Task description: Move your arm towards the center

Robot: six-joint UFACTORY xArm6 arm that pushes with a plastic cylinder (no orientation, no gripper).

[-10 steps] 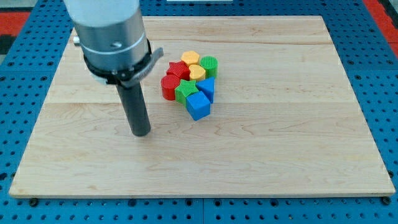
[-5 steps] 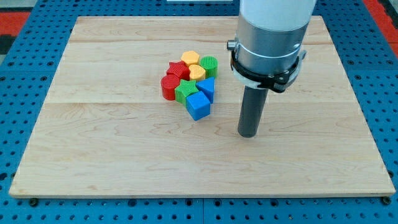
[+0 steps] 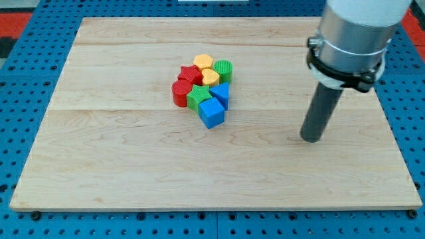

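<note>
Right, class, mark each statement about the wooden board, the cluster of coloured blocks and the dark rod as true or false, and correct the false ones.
1. My tip touches the blue cube. False: it stands well apart, toward the view's right of the cluster.
2. The red star-shaped block lies on the cluster's left side in the view. True.
3. The blue cube is the block nearest the view's bottom. True.
4. The blocks are scattered across the wooden board. False: they sit bunched together near the middle.
5. The ridged green round block sits on the cluster's upper right. True.
6. The yellow heart-shaped block lies alone by the board's edge. False: it is inside the cluster.
</note>
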